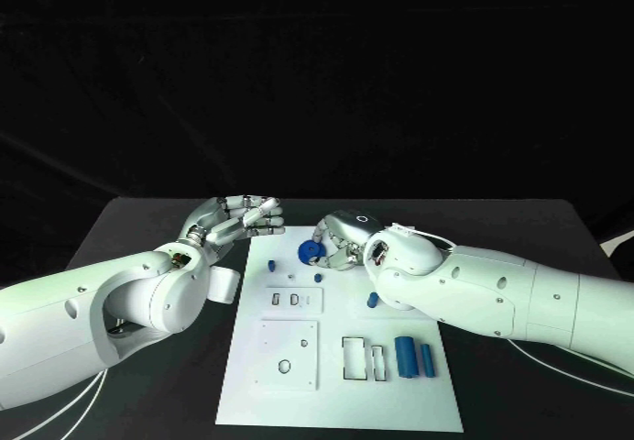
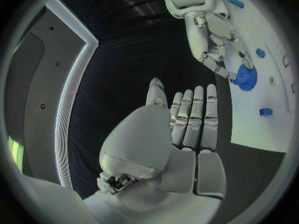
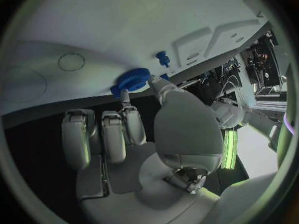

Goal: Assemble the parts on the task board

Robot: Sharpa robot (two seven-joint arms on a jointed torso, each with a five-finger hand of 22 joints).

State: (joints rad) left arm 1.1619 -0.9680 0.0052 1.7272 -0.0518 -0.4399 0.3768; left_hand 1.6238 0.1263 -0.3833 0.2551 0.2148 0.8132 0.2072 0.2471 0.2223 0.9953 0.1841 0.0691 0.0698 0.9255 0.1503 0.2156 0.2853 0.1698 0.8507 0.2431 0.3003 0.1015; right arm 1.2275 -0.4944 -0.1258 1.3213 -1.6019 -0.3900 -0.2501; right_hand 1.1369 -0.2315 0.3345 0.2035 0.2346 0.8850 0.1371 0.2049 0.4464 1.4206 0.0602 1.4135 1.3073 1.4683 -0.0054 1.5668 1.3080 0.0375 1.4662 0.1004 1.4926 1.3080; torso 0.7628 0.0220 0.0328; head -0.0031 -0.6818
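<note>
The white task board (image 1: 251,385) lies in the middle of the table. Over its far end my right hand (image 1: 341,242) pinches a blue gear (image 1: 310,250) between thumb and a finger; the pinched gear (image 3: 132,79) sits just above the board (image 3: 93,30) in the right wrist view. From the left wrist, the gear (image 2: 247,77) hangs at the right hand's fingertips (image 2: 215,59). My left hand (image 1: 245,218) hovers beyond the board's far left corner, fingers stretched out side by side (image 2: 193,119), holding nothing.
Small blue pegs (image 1: 271,266) (image 1: 322,276) stand near the board's far end, one of them (image 3: 163,58) close to the gear. Another blue piece (image 1: 373,299) lies mid-board, and two blue cylinders (image 1: 404,356) (image 1: 427,357) lie at the right beside rectangular cutouts (image 1: 356,357).
</note>
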